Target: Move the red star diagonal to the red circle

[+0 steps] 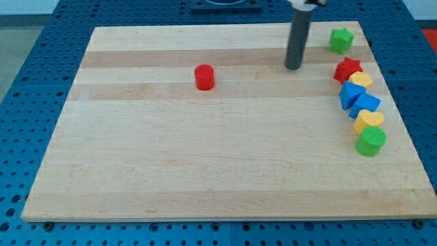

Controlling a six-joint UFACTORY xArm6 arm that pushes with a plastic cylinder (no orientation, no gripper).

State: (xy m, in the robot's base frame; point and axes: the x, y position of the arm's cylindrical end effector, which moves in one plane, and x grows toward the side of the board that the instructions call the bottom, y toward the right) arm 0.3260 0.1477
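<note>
**Tip stands near the top edge, apart from the red star**

My tip [293,67] rests on the wooden board [205,171] close to the view's top edge, right of centre. There are no jaws on this arm, only the straight dark rod, so nothing is clasped or held.

The red star [347,70] lies near the board's right edge, toward the top right corner, to the view's right of my tip with bare wood between them. The red circle [204,77] sits well apart from it, left of centre in the upper part of the board, to the view's left of my tip.

A green star [341,40] lies alone by the top right corner, above the red star. Below the red star a line of blocks runs down the right edge: a yellow block [362,80] just beside the star and perhaps touching it, though the view is too small to be sure; then a blue block [351,93], a second blue block [367,104], a yellow heart [370,120], and a green circle [371,141] at the bottom of the line. These blocks are packed closely one against the next.
</note>
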